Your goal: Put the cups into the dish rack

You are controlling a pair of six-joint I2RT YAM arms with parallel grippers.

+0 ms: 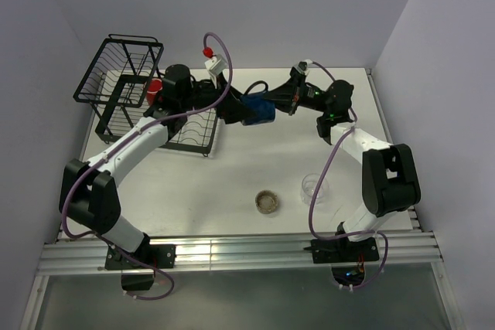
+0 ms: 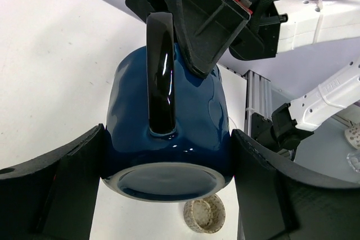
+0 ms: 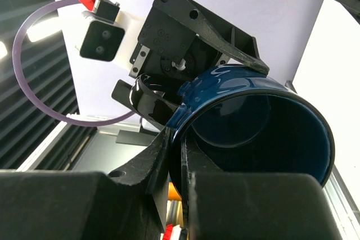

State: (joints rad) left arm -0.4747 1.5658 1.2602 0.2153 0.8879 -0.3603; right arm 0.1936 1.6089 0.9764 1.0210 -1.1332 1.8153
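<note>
The dark blue mug (image 1: 259,110) hangs in the air above the table's back middle, held between both arms. My right gripper (image 1: 281,103) is shut on its rim (image 3: 185,116), one finger inside the mug and one outside. My left gripper (image 2: 167,139) has its pads against both sides of the mug body (image 2: 169,111), with the handle facing the left wrist camera. The red mug (image 1: 155,89) sits in the black wire dish rack (image 1: 116,58) at the back left. A clear glass tumbler (image 1: 315,188) stands on the table at the front right.
A small speckled beige round cup (image 1: 267,202) sits on the table near the front middle, and it also shows below the mug (image 2: 204,214) in the left wrist view. The rack's flat gridded tray (image 1: 193,133) lies under the left arm. Walls close in on three sides.
</note>
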